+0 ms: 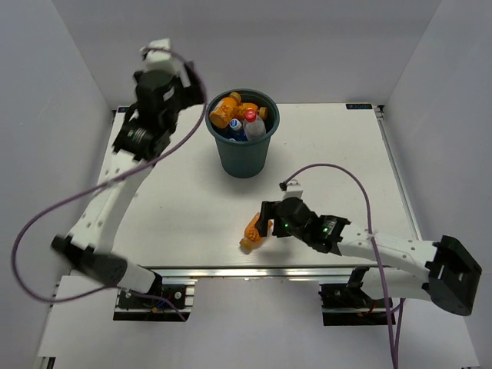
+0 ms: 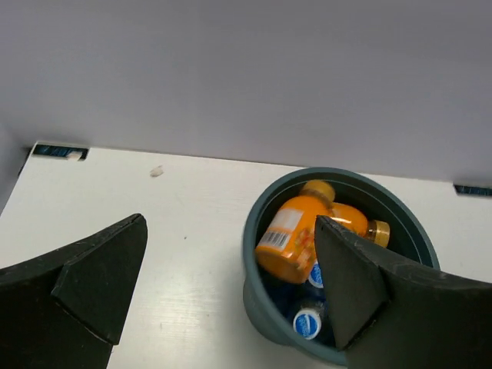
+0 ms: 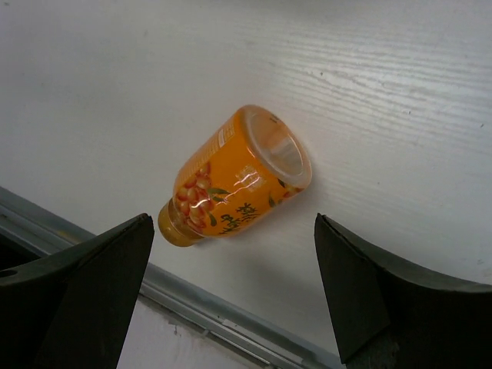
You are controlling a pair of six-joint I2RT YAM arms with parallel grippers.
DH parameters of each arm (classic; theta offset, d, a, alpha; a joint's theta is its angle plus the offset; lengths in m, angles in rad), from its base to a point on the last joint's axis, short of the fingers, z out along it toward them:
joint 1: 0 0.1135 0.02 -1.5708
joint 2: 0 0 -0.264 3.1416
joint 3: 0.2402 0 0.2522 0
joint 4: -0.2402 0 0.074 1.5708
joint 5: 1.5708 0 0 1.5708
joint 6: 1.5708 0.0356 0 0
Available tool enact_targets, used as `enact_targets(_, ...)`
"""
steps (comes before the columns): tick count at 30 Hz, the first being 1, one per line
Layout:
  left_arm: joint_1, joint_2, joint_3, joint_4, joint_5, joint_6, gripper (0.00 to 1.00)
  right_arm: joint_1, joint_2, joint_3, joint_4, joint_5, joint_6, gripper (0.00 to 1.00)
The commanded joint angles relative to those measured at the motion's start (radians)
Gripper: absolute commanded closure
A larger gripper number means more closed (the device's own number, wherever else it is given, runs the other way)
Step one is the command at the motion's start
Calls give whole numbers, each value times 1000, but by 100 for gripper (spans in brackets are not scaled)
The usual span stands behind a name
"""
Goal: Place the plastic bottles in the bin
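Right pincer [image 3: 231, 219] agape by edge-side bottle [image 3: 234, 181]

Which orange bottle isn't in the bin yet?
The small orange plastic bottle lying on its side on the white table; the other orange bottles are inside the dark green bin.

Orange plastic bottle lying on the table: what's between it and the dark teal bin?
Nothing: top external view shows bare white table between orange bottle and teal bin.

Bin [image 2: 257, 296] rim partly hidden behind left gripper [image 2: 229, 231], deeper bottles [image 2: 307, 323] mostly buried
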Motion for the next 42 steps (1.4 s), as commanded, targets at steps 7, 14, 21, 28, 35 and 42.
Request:
enact_targets(7, 13, -553, -753, 65, -263, -437, 2, 83, 140, -10, 94, 224, 315, 11)
enact_targets(14, 12, -641, -965, 43, -216, -555, 2, 101, 261, 25, 217, 150, 303, 11)
enact_targets(21, 12, -663, -1000, 5, -263, -575, 2, 106, 366, 64, 168, 133, 349, 11)
enact_targets(28, 12, -713, -1029, 11, -292, -574, 2, 111, 364, 95, 252, 118, 196, 53)
enact_targets(35, 13, -695, -1040, 43, -303, -561, 2, 101, 113, 156, 208, 240, -267, 56)
enact_targets(42, 16, -611, -1035, 143, -282, -531, 2, -185, -9, 438, -53, 215, -468, 57)
